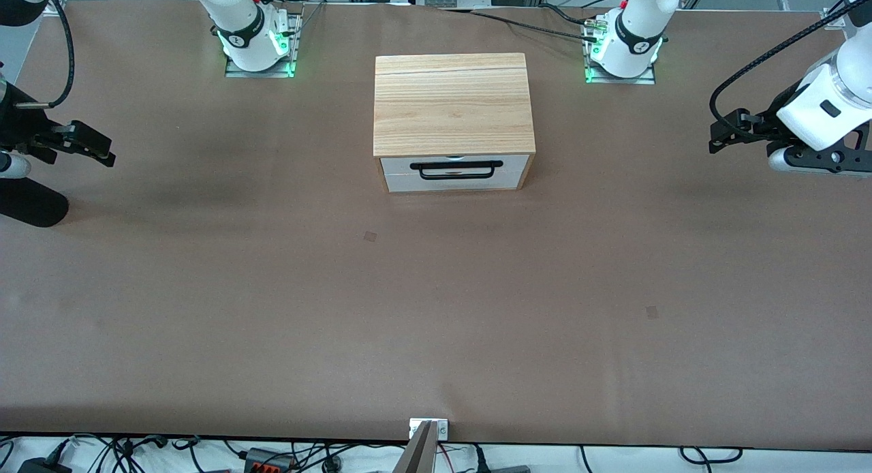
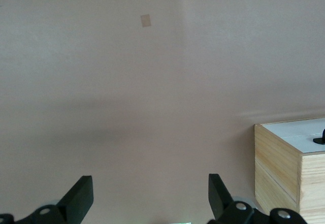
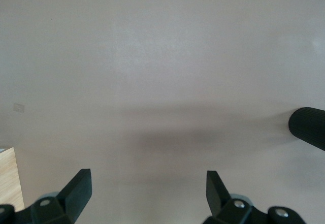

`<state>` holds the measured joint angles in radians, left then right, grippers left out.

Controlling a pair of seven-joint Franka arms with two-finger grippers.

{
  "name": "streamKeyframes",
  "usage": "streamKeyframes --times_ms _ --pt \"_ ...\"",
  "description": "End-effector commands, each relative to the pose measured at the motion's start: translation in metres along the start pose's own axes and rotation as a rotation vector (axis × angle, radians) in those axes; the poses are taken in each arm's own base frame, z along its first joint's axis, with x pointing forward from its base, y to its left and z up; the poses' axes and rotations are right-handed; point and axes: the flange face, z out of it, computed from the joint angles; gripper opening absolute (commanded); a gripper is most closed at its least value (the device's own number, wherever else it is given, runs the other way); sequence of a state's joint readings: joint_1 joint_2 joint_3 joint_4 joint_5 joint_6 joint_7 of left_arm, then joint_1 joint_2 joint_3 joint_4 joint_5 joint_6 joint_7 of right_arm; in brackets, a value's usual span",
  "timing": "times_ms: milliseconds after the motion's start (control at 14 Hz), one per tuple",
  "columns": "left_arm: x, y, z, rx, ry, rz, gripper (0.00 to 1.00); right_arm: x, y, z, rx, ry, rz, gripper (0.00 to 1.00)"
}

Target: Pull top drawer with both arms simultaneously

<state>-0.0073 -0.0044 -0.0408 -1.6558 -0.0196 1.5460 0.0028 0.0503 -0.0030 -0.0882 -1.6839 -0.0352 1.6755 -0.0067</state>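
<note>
The top drawer (image 1: 512, 165) is shut in the light-wood cabinet (image 1: 453, 105) between the two arm bases; its white front carries a wide black bar handle (image 1: 456, 170) facing the front camera. My left gripper (image 1: 717, 136) hangs open over bare table at the left arm's end, well apart from the cabinet. In the left wrist view its fingers (image 2: 81, 196) are spread with nothing between them, and the cabinet's corner (image 2: 282, 168) shows at the edge. My right gripper (image 1: 102, 149) hangs open over the right arm's end, empty in the right wrist view (image 3: 149, 183).
A brown mat (image 1: 436, 309) covers the whole table. A black cylinder (image 1: 30, 204) sits beside the right gripper at the right arm's end, also in the right wrist view (image 3: 309, 127). A bracket (image 1: 429, 429) sits at the table's front edge.
</note>
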Motion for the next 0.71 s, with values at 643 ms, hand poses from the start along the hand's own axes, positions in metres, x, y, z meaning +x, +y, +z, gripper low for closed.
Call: streamKeyframes --times_ms 643 --pt "0.0081 0.0019 -0.0037 -0.015 -0.014 -0.008 1.00 0.0048 0.0039 0.0030 0.009 -0.009 0.025 1.00"
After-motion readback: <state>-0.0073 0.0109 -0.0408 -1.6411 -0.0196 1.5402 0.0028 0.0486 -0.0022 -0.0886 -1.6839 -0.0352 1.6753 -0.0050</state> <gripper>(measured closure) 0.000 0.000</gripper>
